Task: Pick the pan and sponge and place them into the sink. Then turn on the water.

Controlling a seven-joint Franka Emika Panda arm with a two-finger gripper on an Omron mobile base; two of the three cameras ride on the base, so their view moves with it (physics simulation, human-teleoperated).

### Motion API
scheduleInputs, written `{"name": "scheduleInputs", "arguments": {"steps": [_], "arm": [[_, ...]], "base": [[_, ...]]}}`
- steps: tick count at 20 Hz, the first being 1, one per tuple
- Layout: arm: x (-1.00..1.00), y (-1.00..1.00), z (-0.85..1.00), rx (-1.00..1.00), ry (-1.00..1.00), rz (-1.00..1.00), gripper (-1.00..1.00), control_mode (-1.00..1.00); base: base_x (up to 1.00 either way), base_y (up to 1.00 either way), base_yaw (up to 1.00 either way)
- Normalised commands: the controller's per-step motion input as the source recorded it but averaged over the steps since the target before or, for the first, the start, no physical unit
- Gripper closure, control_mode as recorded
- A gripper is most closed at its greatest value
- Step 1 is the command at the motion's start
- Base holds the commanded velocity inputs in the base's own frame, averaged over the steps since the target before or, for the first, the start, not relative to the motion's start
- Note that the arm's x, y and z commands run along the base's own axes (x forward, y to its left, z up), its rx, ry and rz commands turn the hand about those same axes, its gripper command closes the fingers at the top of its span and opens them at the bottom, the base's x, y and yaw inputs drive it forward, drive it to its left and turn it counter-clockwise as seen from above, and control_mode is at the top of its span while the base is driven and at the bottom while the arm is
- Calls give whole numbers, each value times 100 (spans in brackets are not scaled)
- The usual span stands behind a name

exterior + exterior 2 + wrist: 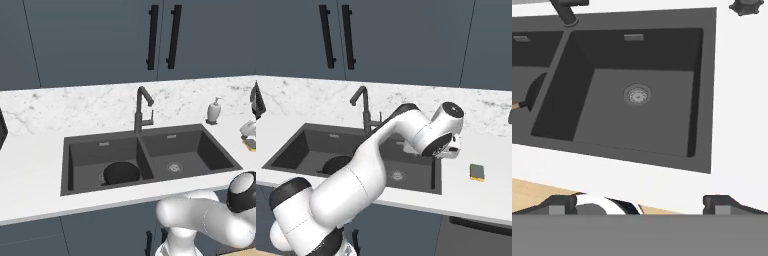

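One item down: pan (121, 172) in left basin of sink (286, 150). Sponge (477, 172) right of sink, next. Gripper (452, 148) fully open, empty; needs reach right, descent.

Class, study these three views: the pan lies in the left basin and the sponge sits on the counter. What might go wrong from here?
1. The small yellow sponge with the green top sits about midway between the white counter's front edge and the backsplash; a clumsy approach might push it away.
2. The white soap dispenser bottle stands on that side; a wide arm swing could topple it.
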Motion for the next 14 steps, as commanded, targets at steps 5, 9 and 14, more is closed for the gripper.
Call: {"name": "scheduleInputs", "arguments": {"steps": [5, 9, 14], "arm": [[41, -61, -32, 0, 1, 0, -100, -100], [36, -53, -26, 0, 1, 0, -100, -100], [31, -55, -18, 0, 3, 0, -100, -100]], "base": [[0, 0, 0], [0, 0, 0], [0, 0, 0]]}}
